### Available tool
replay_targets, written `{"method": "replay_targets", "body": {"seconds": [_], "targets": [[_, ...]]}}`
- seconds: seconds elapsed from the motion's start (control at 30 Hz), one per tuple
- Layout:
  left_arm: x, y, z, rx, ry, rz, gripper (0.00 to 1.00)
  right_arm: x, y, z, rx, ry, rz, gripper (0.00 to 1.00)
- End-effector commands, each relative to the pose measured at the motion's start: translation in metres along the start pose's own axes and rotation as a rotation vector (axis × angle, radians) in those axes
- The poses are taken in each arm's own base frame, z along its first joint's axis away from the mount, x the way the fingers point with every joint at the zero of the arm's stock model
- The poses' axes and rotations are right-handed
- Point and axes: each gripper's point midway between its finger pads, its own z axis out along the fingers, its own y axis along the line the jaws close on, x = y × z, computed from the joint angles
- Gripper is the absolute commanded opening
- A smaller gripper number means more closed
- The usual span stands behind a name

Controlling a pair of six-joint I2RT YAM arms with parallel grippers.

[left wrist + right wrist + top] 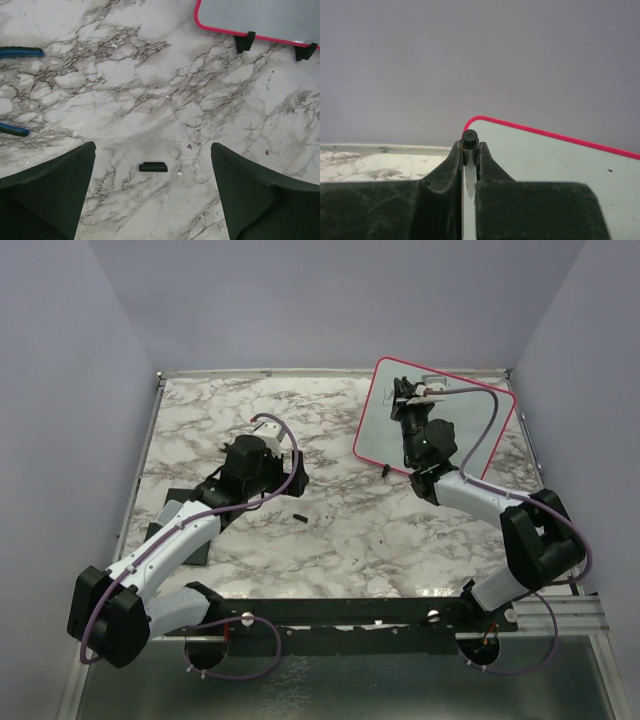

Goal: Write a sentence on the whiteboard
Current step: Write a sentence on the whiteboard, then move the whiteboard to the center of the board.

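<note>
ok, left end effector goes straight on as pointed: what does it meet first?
Likely the bare table top, beyond the black clip seen between the left end effector's fingers; depth unclear.

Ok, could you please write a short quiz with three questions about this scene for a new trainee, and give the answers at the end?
1. True or false: the left claw is shut.
2. Where does the whiteboard lie on the table? A) far right, B) near left, C) centre.
3. What does the right claw hold?

Key:
1. False. It is open, and nothing is between its fingers.
2. A.
3. A marker, held above the whiteboard.
</note>
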Motion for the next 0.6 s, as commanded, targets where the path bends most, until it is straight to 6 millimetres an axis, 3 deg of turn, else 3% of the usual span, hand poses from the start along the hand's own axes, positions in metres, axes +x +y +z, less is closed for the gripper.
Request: {"method": "replay_targets", "body": {"seconds": [0.0, 0.3, 0.47, 0.57], "targets": [[-0.016, -0.023, 0.013, 0.120, -0.024, -0.009, 0.99, -0.006, 0.001, -0.008, -0.010, 0.014, 0.032, 0.01], [-0.044, -0.066, 0.089, 0.350, 0.036, 0.050, 0.95, -0.025, -0.015, -0.027, -0.034, 0.048, 0.075, 0.01], [-0.040, -0.078, 0.138, 0.419, 0.048, 0.051, 0.88, -0.037, -0.032, -0.048, -0.011, 0.080, 0.103, 0.01], [-0.035, -0.090, 0.153, 0.351, 0.032, 0.109, 0.85, -0.043, -0.048, -0.061, 0.037, 0.119, 0.098, 0.01]]}}
